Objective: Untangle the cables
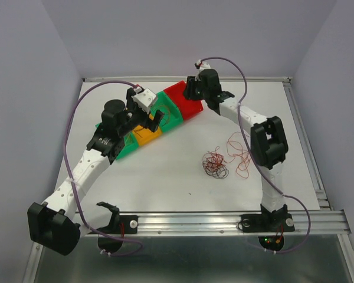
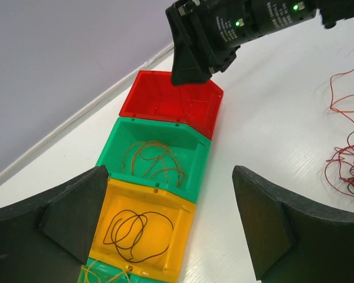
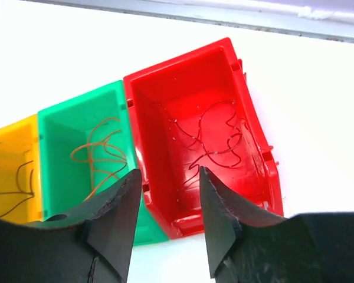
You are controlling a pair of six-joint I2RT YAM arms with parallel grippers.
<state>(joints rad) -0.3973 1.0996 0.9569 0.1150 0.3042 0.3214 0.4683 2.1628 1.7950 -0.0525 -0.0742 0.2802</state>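
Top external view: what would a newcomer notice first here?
A row of bright bins, red, green and yellow, sits at the far side, each with a thin wire inside. The right hand hangs open above the red bin. Right of centre, a tangle of red and dark wires lies on the white table.

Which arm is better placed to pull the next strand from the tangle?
Right, probably. The tangle lies right of centre, on that arm's side; the right end effector is open and empty above the red bin. The left end effector, also open, hangs over the yellow bin, farther across.
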